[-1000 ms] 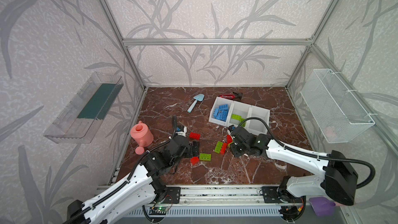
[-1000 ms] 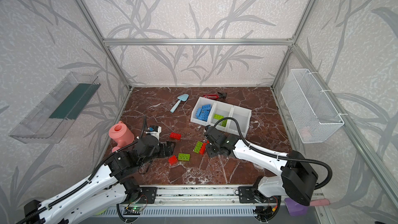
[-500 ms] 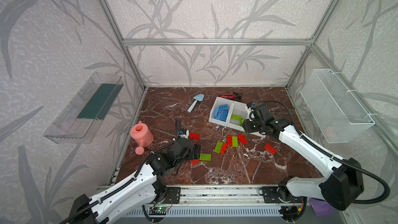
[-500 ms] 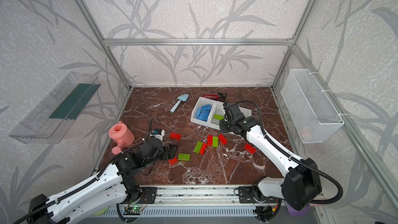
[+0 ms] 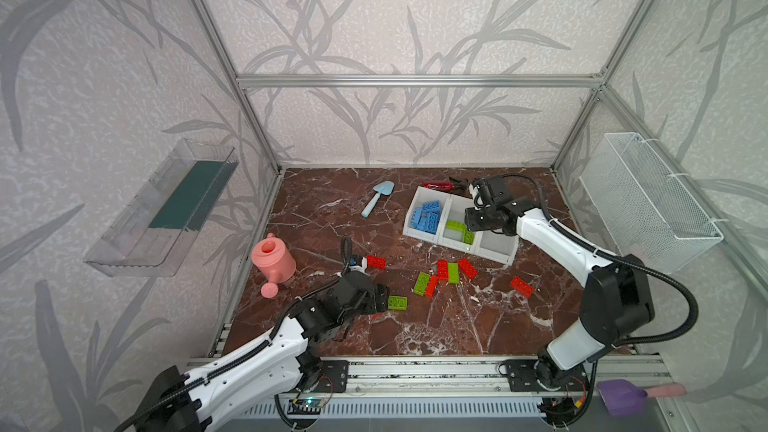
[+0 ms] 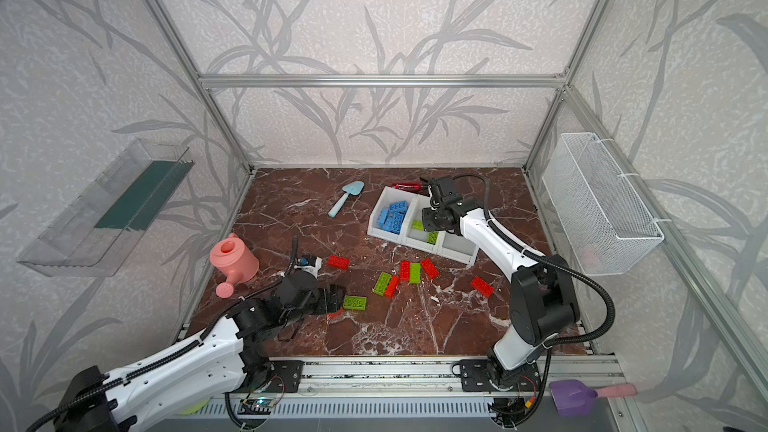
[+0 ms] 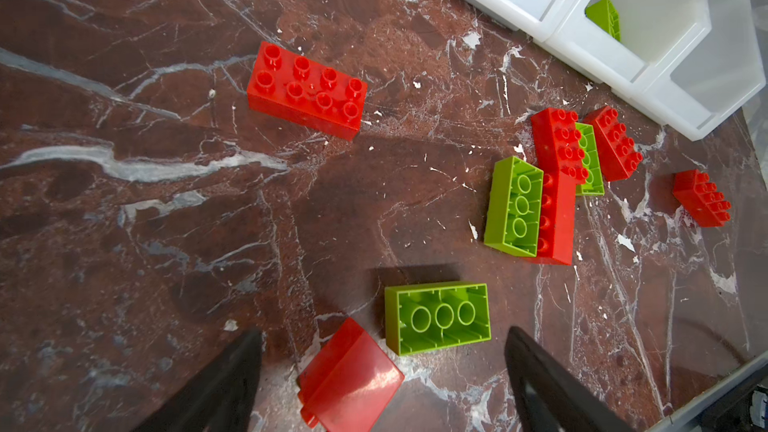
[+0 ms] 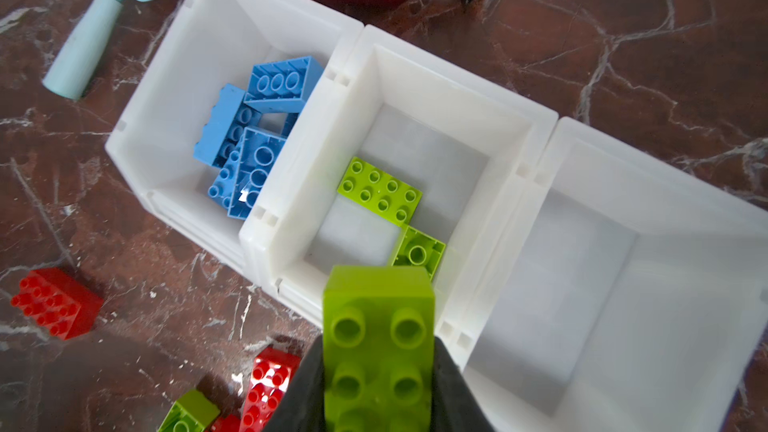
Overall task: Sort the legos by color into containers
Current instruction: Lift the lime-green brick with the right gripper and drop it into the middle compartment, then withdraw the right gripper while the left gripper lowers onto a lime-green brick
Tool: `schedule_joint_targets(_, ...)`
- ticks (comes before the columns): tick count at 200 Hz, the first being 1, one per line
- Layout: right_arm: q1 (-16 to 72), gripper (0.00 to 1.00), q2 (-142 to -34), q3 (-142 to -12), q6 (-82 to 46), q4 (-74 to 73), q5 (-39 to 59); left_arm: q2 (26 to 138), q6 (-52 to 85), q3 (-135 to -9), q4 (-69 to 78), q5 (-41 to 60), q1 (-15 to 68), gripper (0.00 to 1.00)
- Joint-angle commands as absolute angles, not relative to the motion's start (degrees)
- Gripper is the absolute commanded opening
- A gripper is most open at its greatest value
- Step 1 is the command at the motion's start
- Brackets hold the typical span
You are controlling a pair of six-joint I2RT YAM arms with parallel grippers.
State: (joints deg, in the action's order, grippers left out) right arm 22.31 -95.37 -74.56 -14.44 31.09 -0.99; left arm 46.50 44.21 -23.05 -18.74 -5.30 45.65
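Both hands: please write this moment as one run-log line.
right hand: shut on green brick | place: by middle bin | left hand: open above red brick

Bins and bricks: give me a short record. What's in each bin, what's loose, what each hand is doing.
Blue bin: several blue bricks
Middle bin: two green bricks
Third bin: no bricks seen
Loose red bricks: six
Loose green bricks: three
Right hand: shut on green brick, above middle bin's edge
Left hand: open, over a red brick
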Motion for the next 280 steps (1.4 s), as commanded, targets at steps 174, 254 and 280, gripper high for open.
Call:
schedule_joint_targets(174, 20.67, 0.71, -86.23, -68.4, -16.59, 22.58, 7.1, 59.7, 42.78, -36.22, -26.86, -4.95, 49.35, 0.9)
schedule_joint_targets(254, 24.74, 0.72, -58.54, -41.17, -23.64, 14.78, 6.11, 75.14, 43.6, -44.08, -27.13, -8.84, 52.56, 0.92)
schedule_joint_targets(280, 24.76, 0.73, -52.78, -36.57, -23.79, 15.9, 6.01, 78.03, 43.75, -44.92, -26.52, -8.57, 52.55, 0.95)
